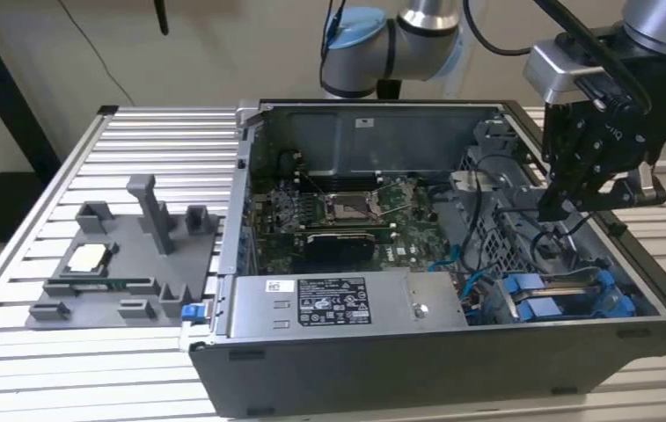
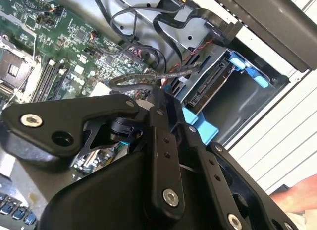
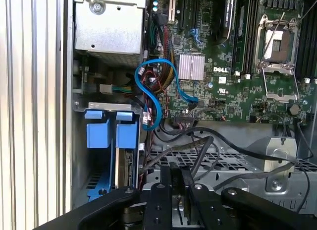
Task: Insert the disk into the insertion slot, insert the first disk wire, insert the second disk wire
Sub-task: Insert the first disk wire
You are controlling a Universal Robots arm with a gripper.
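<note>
One black gripper hangs inside the open grey computer case, close above the narrow dark-grey metal insertion slot with blue fittings. The flat silver-grey disk in its blue caddy sits on edge in that slot, its connector edge towards the tool, near loose black wires. The gripper is nearly closed, but I cannot tell whether it is pinching a wire, because its own body hides the tip.

Slot: dark-grey metal insertion slot is holding two bright blue plastic clips
Cable: thin blue cable is looping — over the green motherboard
</note>
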